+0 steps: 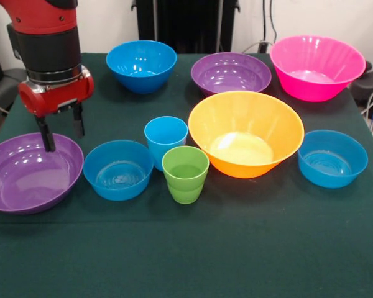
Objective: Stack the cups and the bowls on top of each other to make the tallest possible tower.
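My gripper (62, 133) hangs open and empty over the far rim of a wide purple bowl (25, 180) at the left. Beside that bowl stand a small blue bowl (118, 171), a light blue cup (166, 138) and a green ridged cup (185, 174), close together. The large orange-yellow bowl (245, 133) sits in the middle. A second blue bowl (332, 158) is at the right, a third (141, 65) at the far left centre. Another purple bowl (231, 73) and the large pink bowl (317, 67) stand at the far side. No orange cup shows. Nothing is stacked.
The table has a dark green cloth (193, 254), with bare cloth along the near side. Black equipment (186, 25) stands behind the far edge.
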